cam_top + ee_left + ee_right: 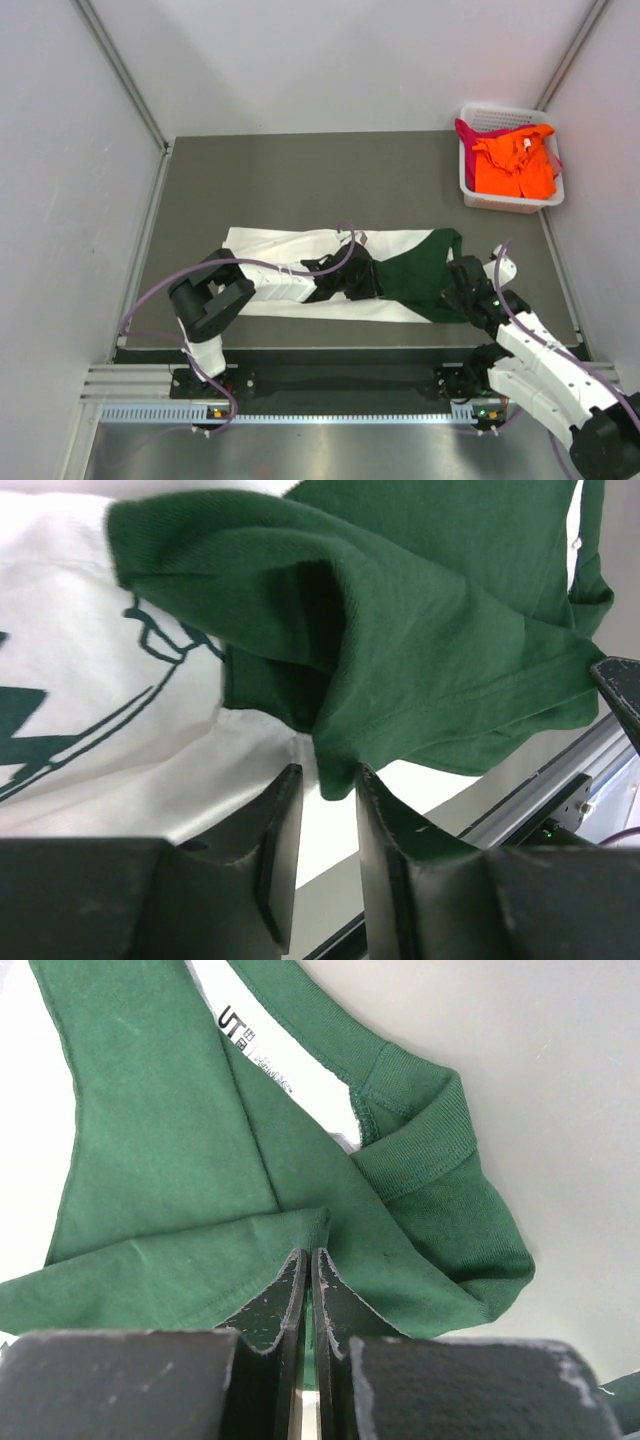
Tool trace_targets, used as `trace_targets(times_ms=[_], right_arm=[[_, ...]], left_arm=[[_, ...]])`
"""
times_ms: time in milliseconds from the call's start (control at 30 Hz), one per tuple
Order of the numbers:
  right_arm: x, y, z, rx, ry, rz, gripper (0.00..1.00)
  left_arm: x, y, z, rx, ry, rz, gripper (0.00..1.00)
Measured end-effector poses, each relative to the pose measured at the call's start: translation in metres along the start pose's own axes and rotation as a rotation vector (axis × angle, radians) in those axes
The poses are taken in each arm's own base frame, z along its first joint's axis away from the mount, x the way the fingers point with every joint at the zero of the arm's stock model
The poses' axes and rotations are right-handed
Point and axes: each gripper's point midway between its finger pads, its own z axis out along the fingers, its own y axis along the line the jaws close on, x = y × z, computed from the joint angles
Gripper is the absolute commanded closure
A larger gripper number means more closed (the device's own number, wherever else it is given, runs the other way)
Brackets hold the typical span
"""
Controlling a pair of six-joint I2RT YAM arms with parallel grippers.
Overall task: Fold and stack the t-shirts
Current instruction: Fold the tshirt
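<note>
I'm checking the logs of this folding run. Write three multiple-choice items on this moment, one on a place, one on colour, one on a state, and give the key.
1. Where does the white lattice basket stand on the table?
A. far right corner
B. near left corner
C. centre, between the arms

2. What colours of clothing lie in the basket?
A. blue and yellow
B. orange shirt, magenta shirt
C. black and grey

3. How is the right claw?
A. wide open over bare table
B. gripping the basket rim
C. shut on green cloth of the white-and-green t-shirt

Key: 1 A, the top view shows it at the far right; 2 B, orange cloth lies over magenta there; 3 C, the right wrist view shows its fingers pressed together on a green fold.
</note>
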Motion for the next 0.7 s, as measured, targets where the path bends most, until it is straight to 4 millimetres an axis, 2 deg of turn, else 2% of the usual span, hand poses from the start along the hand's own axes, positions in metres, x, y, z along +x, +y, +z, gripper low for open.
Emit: trace_targets(times_ms=[67,100,200,400,700], right_arm=[[-0.001,0.000,0.000,-0.003,-0.002,0.002,1.00],[-0.001,0.001,-0.001,-0.004,-0.003,0.003,1.00],[-0.001,0.001,-0.001,-0.008,-0.005,0.000,1.00],[-0.002,-0.001,-0.003,-0.011,-0.006,-0.005,1.00],[0.000,-0.008,-0.009,-0.003,0.007,-0.023,1.00]], left_arm=[[0.003,-0.002,0.002,0.006,0.008,-0.002,0.79],[0.003,-0.003,0.003,0.010,0.011,-0.003,0.90],[0.006,-0.005,0.007,0.020,0.024,-0.001,1.00],[0.004,-0.010,0.006,0.028,0.023,0.001,1.00],[-0.007,-0.032,-0.015,0.087,-0.003,0.003,1.00]])
